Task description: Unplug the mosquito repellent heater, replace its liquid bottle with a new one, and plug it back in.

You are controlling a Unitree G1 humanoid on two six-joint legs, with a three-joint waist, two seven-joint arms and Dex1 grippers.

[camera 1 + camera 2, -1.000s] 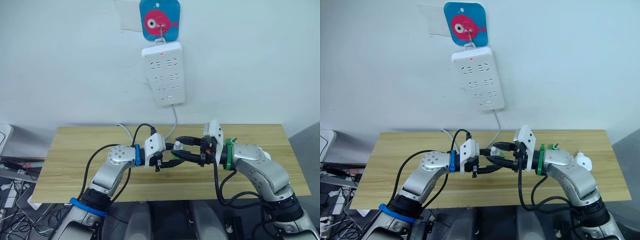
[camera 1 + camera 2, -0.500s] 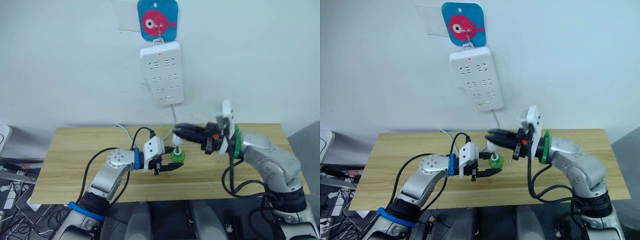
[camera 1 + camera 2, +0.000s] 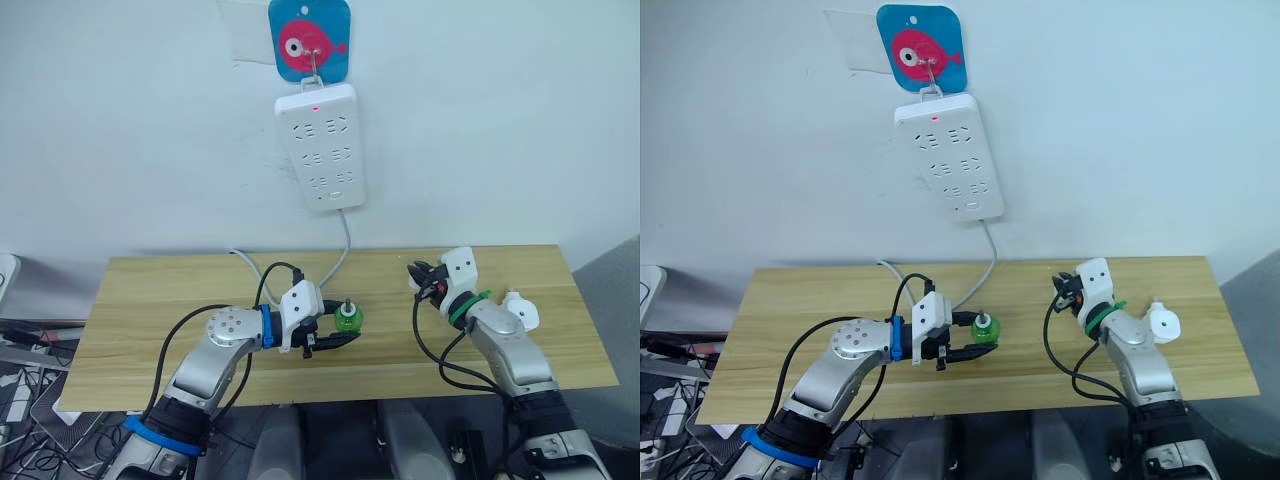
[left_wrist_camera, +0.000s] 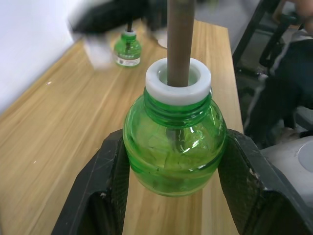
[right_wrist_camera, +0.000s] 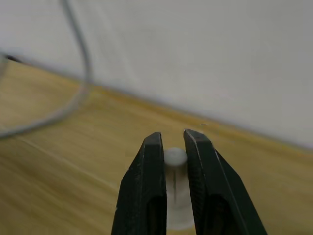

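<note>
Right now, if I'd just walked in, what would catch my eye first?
Probably the green liquid bottle, clamped upright between the left gripper's black fingers above the wooden table. Then the white power strip on the wall, hanging below a blue fish hook.

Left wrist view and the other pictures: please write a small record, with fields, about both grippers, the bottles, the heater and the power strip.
left gripper: shut on the open green bottle, upright, wick showing, over the table
right gripper: shut on a small white cap
second green bottle: stands on the table
mosquito repellent heater: unplugged, beside the right arm
power strip: hangs on the wall, red light on, nothing plugged in
stage: old bottle appears out; new one not yet fitted
</note>
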